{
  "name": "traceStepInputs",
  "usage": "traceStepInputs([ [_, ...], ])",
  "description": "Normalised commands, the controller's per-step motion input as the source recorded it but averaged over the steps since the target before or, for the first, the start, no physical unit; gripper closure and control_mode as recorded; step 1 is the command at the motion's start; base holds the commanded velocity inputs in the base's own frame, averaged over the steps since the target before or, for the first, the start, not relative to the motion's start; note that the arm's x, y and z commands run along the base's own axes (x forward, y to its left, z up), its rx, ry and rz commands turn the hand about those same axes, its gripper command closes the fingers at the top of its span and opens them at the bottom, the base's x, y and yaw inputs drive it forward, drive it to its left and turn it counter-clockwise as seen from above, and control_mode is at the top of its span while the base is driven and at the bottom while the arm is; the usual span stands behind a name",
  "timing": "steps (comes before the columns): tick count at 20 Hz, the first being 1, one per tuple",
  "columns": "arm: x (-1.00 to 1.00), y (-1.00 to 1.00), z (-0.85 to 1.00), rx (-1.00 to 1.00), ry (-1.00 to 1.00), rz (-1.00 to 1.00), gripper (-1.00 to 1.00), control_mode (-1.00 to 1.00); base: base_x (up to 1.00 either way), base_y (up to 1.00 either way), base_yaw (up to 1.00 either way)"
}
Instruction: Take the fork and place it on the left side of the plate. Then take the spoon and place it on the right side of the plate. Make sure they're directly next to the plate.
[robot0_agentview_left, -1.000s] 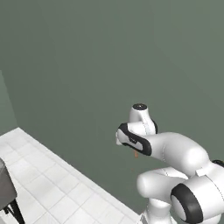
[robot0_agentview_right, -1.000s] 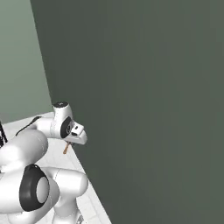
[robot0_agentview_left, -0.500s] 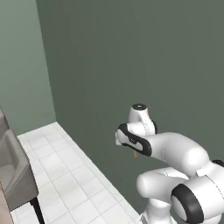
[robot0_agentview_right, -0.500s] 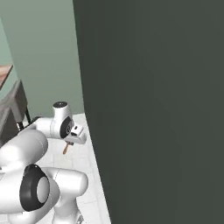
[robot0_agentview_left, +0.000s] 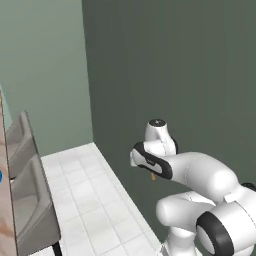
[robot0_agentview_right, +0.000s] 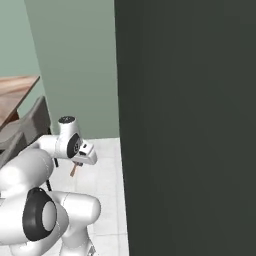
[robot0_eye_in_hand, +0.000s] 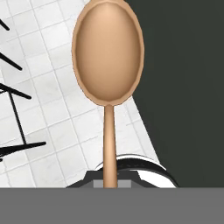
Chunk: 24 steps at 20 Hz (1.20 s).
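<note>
We are carrying the spoon (robot0_eye_in_hand: 108, 65) — our hand (robot0_agentview_right: 80, 161) is clamped tight on the thin handle, and in the hand view the tan oval bowl stands out to one side of the fingers, so the spoon's long axis runs across the hand. In the right base view its brown handle pokes down and to the left under the hand, over the white tiled floor (robot0_agentview_right: 107, 170). The hand sits close to a dark green wall (robot0_agentview_right: 190, 125) on our right. What the coming move turns on, we judge, is that the goal lies off to the left: a wooden tabletop (robot0_agentview_right: 15, 95) with grey chairs (robot0_agentview_left: 30, 200) shows at the left of both base views, well apart from the hand. A sliver of blue at the far left edge of the left base view may be the plate — too little shows to be sure. The fork we cannot place. No labels or writing can be read anywhere.
</note>
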Motion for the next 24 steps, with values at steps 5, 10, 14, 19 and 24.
traceStepInputs([
  [5, 0.00, 0.00, 0.00, 0.00, 0.00, 0.00, 1.00, 1.00, 0.79, -0.13, 0.31],
  [10, 0.00, 0.00, 0.00, 0.00, 0.00, 0.00, 1.00, 1.00, 0.79, -0.13, 0.32],
  [14, 0.00, 0.00, 0.00, 0.00, 0.00, 0.00, 1.00, 1.00, 0.79, -0.12, 0.32],
  [19, 0.00, 0.00, 0.00, 0.00, 0.00, 0.00, 1.00, 1.00, 0.78, -0.12, 0.33],
  [24, 0.00, 0.00, 0.00, 0.00, 0.00, 0.00, 1.00, 1.00, 0.78, -0.10, 0.34],
])
